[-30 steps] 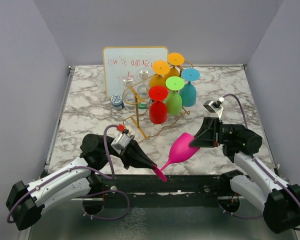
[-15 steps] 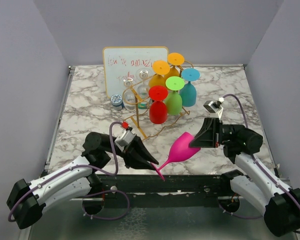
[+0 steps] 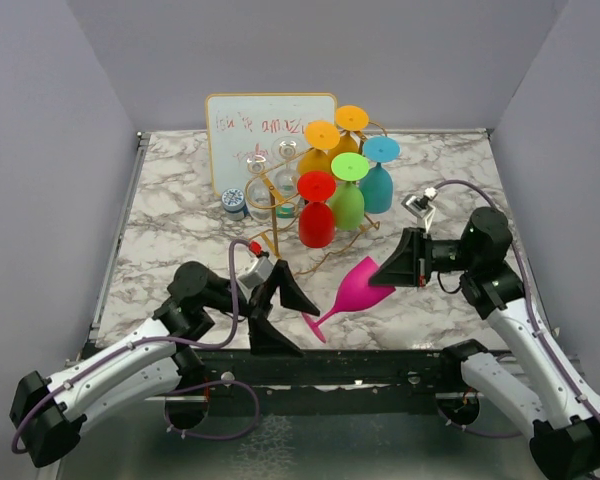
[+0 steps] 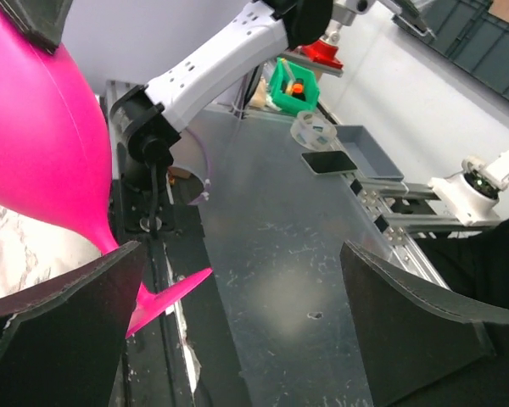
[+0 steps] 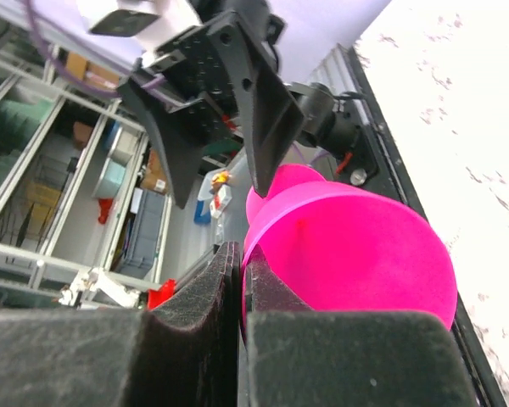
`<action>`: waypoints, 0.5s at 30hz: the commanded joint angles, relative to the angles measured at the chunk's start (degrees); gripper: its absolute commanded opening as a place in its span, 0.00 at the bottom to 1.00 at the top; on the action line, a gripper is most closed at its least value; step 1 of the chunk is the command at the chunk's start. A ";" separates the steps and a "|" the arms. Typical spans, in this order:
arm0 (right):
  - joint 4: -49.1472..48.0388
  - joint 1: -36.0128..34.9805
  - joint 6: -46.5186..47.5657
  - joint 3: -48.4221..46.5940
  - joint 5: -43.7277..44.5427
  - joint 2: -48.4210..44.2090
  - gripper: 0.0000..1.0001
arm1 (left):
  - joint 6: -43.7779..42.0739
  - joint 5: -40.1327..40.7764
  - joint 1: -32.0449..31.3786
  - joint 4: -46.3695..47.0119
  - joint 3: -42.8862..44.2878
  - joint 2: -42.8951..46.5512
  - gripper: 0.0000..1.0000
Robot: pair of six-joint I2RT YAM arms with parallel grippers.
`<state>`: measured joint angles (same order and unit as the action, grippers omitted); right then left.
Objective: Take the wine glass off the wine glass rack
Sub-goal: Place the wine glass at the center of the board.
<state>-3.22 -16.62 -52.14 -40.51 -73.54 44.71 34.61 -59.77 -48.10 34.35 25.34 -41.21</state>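
Left arm reaches in low from the near-left corner. Left gripper spread wide, holding nothing. In the left wrist view the pink foot sits in the gap between the two fingers, close to the left one. I cannot tell whether they touch.

Back of the marble table: whiteboard upright with red scribble, small blue-lidded jar in front of it.

Just right of the jar stands the wine glass rack, gold wire. Clear glasses hang on its left side. Red, green, orange and teal glasses hang upside down on its right.

Pink wine glass is off the rack, near the front edge, tilted, with foot down-left and bowl up-right.

Right gripper pinches the bowl's rim. Its fingers are pressed together on the pink wall.
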 commanded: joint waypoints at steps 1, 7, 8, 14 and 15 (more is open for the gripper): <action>23.93 -0.33 16.99 -2.25 3.38 1.77 0.01 | -12.14 8.31 0.11 -24.84 5.20 1.82 0.99; 38.38 -0.34 26.57 -7.77 16.49 3.71 0.01 | -22.53 16.97 0.05 -44.48 12.31 0.52 0.99; 40.59 -0.34 27.89 -9.08 18.79 4.30 0.00 | -22.73 17.20 0.08 -44.92 12.51 0.36 0.99; 47.54 -0.34 30.22 -13.96 33.98 5.65 0.00 | -21.82 18.66 0.11 -43.42 11.15 1.26 0.99; 48.48 -0.33 30.18 -14.44 37.60 5.59 0.00 | -21.39 19.43 0.06 -43.52 11.13 1.37 0.99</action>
<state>36.49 -16.71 -25.39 -52.21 -51.24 50.24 14.72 -44.07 -48.07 -6.33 36.91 -40.56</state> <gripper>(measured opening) 0.070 0.988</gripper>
